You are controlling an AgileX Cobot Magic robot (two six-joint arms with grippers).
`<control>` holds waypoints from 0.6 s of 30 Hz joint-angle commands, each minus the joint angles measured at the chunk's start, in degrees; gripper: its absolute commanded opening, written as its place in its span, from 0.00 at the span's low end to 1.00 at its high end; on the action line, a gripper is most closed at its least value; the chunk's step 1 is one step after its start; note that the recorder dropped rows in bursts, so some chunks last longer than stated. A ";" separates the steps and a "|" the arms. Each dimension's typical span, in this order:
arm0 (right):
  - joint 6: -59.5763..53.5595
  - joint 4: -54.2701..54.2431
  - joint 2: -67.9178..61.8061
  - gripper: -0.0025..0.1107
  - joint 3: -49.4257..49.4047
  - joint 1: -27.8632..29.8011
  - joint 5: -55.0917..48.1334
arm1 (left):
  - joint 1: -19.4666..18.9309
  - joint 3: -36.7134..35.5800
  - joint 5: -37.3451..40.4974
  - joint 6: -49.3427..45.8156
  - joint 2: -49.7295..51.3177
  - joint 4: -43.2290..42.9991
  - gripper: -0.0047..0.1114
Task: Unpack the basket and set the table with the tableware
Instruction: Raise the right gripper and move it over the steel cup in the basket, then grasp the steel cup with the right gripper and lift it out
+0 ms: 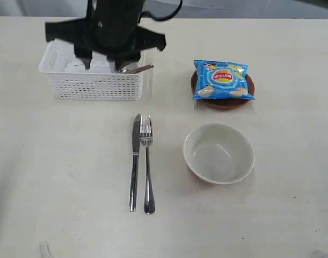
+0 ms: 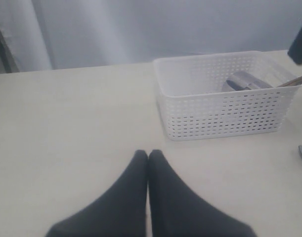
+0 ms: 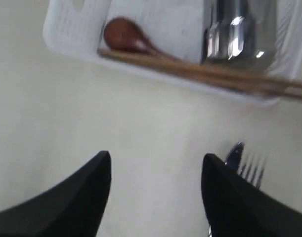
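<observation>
Right fingers (image 3: 91, 187) spread apart, nothing between them, hanging above the basket (image 1: 94, 86) on its cutlery side. Left fingers (image 2: 133, 187) pressed together, empty, high over the worktop (image 1: 62, 177), well apart from the basket.

In the basket: chopsticks (image 3: 200, 74), spoon (image 3: 122, 35), cup (image 3: 237, 34). Laid out: knife (image 1: 135, 161) and fork (image 1: 147, 161) side by side, bowl (image 1: 218, 153), plate (image 1: 224, 105) under a chip bag (image 1: 223, 80).

The chopsticks lie just ahead of the right fingers. Their long axis runs along the basket wall, in line with the finger gap rather than across it. A wrist turn is probably needed before closing. The right arm is clearly nearer.
</observation>
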State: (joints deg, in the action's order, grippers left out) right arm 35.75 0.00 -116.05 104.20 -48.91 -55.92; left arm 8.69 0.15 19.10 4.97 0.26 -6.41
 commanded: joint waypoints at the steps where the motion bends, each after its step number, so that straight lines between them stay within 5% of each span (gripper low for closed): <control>1: -5.85 -1.58 -4.10 0.65 7.93 5.02 -3.54 | -0.15 -0.15 -0.41 -0.09 -0.26 0.21 0.04; 18: -20.60 -1.76 -28.17 0.69 36.21 8.84 -12.69 | -0.15 -0.15 -0.41 -0.09 -0.26 0.21 0.04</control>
State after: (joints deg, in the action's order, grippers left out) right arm 17.06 -2.92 -141.26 136.45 -40.46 -66.88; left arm 8.69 0.15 19.10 4.97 0.26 -6.41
